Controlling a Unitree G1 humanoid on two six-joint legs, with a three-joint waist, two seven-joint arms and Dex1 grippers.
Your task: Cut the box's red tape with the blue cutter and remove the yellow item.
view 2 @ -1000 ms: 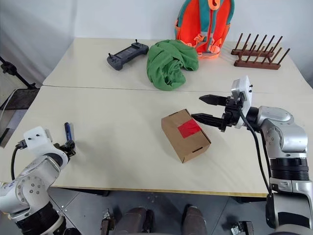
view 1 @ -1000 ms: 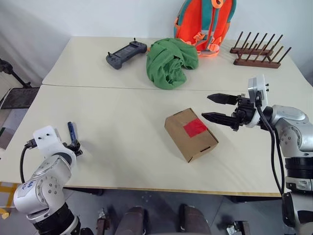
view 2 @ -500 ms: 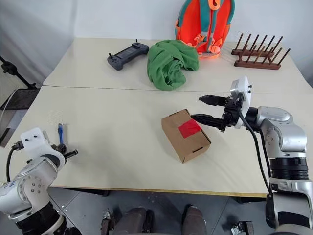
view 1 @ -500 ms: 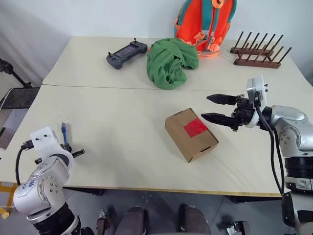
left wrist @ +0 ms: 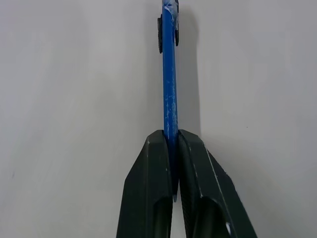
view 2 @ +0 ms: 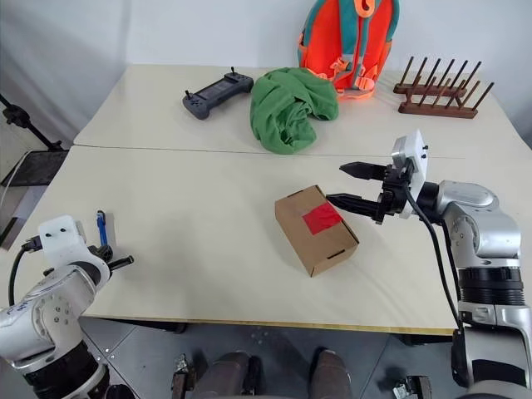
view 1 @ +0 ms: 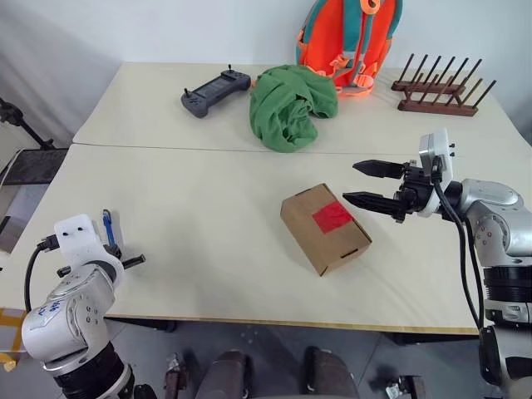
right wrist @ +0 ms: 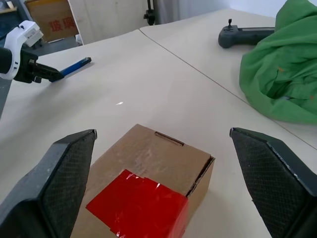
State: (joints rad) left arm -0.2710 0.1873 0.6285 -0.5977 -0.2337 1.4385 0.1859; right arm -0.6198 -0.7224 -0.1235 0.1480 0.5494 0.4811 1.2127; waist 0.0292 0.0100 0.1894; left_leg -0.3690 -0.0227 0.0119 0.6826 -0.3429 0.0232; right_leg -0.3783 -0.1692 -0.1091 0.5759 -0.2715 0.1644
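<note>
Our left gripper (left wrist: pixel 172 163) has just closed on the blue cutter (left wrist: pixel 170 84) at the table's (view 1: pixel 208 249) near-left edge; our right gripper (view 1: pixel 366 183) waits wide open, empty, beside the still-taped box (view 1: pixel 324 229).

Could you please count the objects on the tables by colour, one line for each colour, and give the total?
Blue: 1, slim blue pen-shaped cutter
Brown: 2, small brown cardboard box with red tape; dark brown wooden peg rack
Green: 1, crumpled green cloth
Black: 1, black game controller
Orange: 1, orange and teal backpack
Total: 6
</note>
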